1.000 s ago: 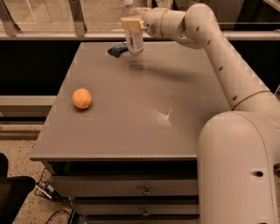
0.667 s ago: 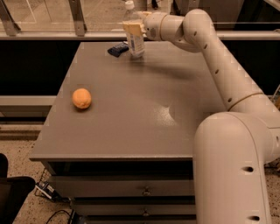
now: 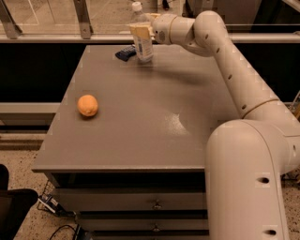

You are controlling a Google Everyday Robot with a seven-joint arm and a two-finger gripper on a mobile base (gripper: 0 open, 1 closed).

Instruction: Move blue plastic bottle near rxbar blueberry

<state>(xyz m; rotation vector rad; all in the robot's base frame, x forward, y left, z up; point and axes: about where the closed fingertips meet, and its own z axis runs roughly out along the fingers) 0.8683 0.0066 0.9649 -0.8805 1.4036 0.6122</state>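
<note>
The blue plastic bottle [image 3: 143, 47] stands upright at the far edge of the grey table [image 3: 154, 122], its white cap [image 3: 136, 6] on top. My gripper [image 3: 142, 31] reaches in from the right and is opening around the bottle's upper body; a pale finger pad [image 3: 139, 30] covers the label. The rxbar blueberry [image 3: 125, 53], a flat dark blue wrapper, lies just left of the bottle's base, nearly touching it and partly hidden behind it.
An orange fruit [image 3: 87, 105] lies on the left part of the table. A rail and glass wall [image 3: 56, 18] run behind the far edge. My white arm [image 3: 243, 89] spans the right side. Drawers [image 3: 154, 205] sit below the front edge.
My gripper and the bottle have shifted slightly left, closer to the dark blue bar. The orange has not moved.
</note>
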